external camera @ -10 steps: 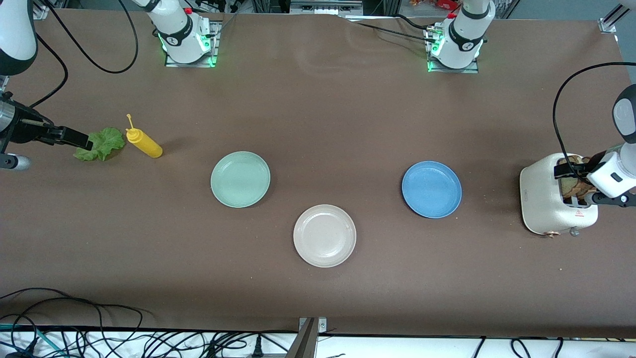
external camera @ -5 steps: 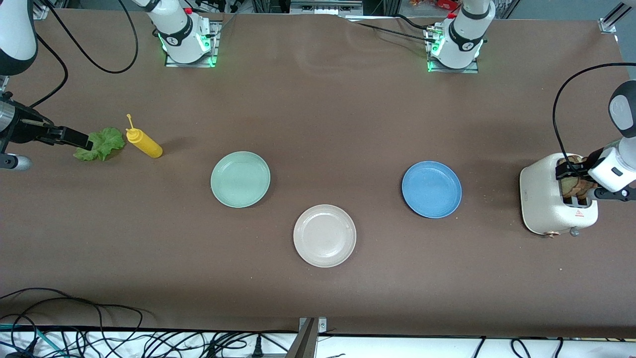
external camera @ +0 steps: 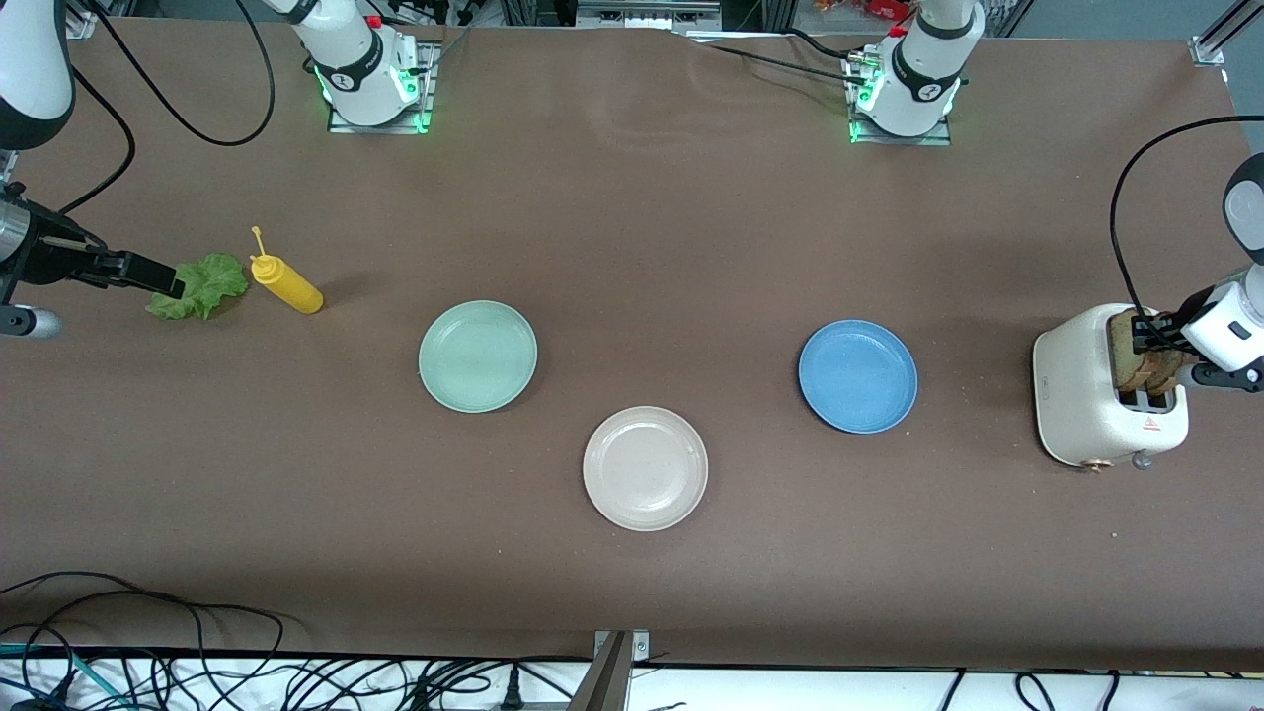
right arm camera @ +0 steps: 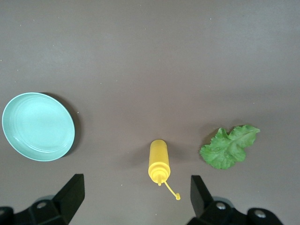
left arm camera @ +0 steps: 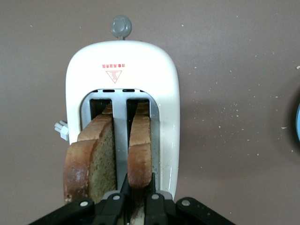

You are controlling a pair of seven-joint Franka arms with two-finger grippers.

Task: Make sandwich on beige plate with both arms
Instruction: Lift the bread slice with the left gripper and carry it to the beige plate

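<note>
Two brown bread slices (external camera: 1123,344) stand in the slots of a cream toaster (external camera: 1074,395) at the left arm's end of the table. My left gripper (external camera: 1153,334) is over the toaster, shut on the top edge of one slice (left arm camera: 140,150); the other slice (left arm camera: 91,161) leans beside it. The beige plate (external camera: 645,468) lies bare near the table's middle. The green lettuce leaf (external camera: 202,286) lies at the right arm's end. My right gripper (external camera: 163,277) is open and empty, up over the table beside the lettuce, which also shows in the right wrist view (right arm camera: 228,147).
A yellow squeeze bottle (external camera: 286,283) lies beside the lettuce. A pale green plate (external camera: 478,355) and a blue plate (external camera: 857,375) lie farther from the front camera than the beige plate. Cables hang along the table's front edge.
My left wrist has shifted a little toward the table's end over the toaster, and the held slice now stands more upright. The right arm has not moved.
</note>
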